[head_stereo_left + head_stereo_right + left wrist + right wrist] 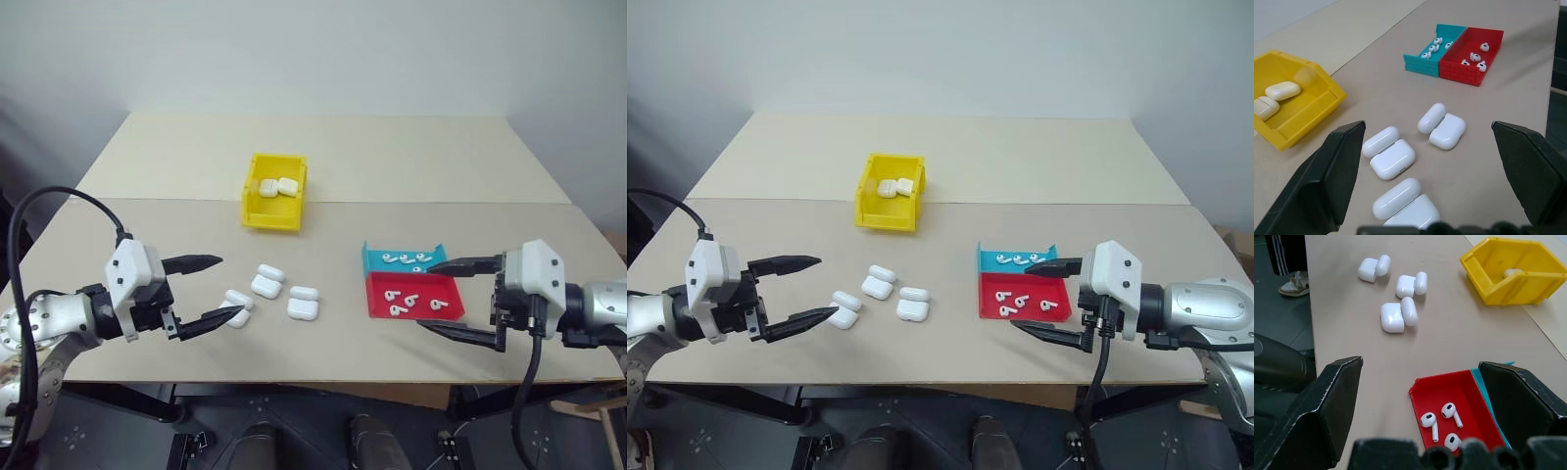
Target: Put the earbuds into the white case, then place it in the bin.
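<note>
While both grippers hover spread wide and empty over the table, the left gripper has three open white cases just ahead of its fingertips. Just beyond the right gripper sit the red tray and teal tray, holding earbuds. Farther off, between the two, stands the yellow bin with two cases inside.

Tiny glossy white plastic earbuds lie loose in a shallow red tray and a teal tray. Three small glossy white rounded earbud cases, lids flipped open, rest on the surface. Beyond them stands the bright yellow plastic bin, holding two closed cases.
</note>
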